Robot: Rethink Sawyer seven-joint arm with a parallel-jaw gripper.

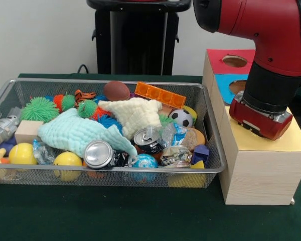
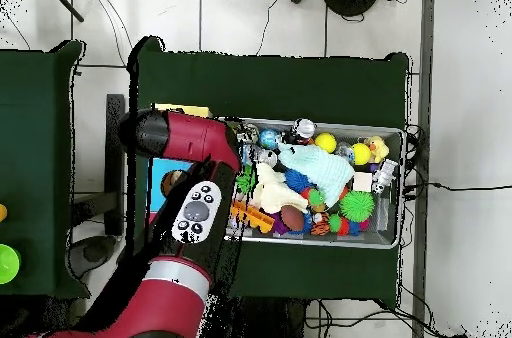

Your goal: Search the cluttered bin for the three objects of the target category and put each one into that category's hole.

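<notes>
Parked low over the yellow face (image 1: 291, 141) of the pale wooden box (image 1: 261, 173): the gripper (image 1: 261, 122), with only the red and black wrist end showing in the front view. Cannot tell how far open it is, nor whether anything is held, since its lower part is lost against the box top. No sight of the hole either, presumably hidden directly beneath the gripper. Just beyond the gripper on the same box, away from the camera: the blue-faced hole (image 1: 237, 86), then the red-faced hole (image 1: 234, 61), both uncovered. Off to the gripper's side, towards the picture's left in the front view: the bin (image 1: 110, 170), well filled. Lying on top of its clutter and well apart from the gripper: the mint-green knit cloth (image 1: 75, 131), draped over a crushed can (image 1: 98, 153), and nearer the gripper the cream knit cloth (image 1: 133, 114), beside a small football (image 1: 181, 117). Neither cloth touched by the gripper. No polka-dot cloth to be found in either view: possibly gone down the hole, possibly buried under the balls and cans. Judged at best one of three delivered, with two cloths plainly left to fetch from the bin and carry back under where the gripper hangs.
</notes>
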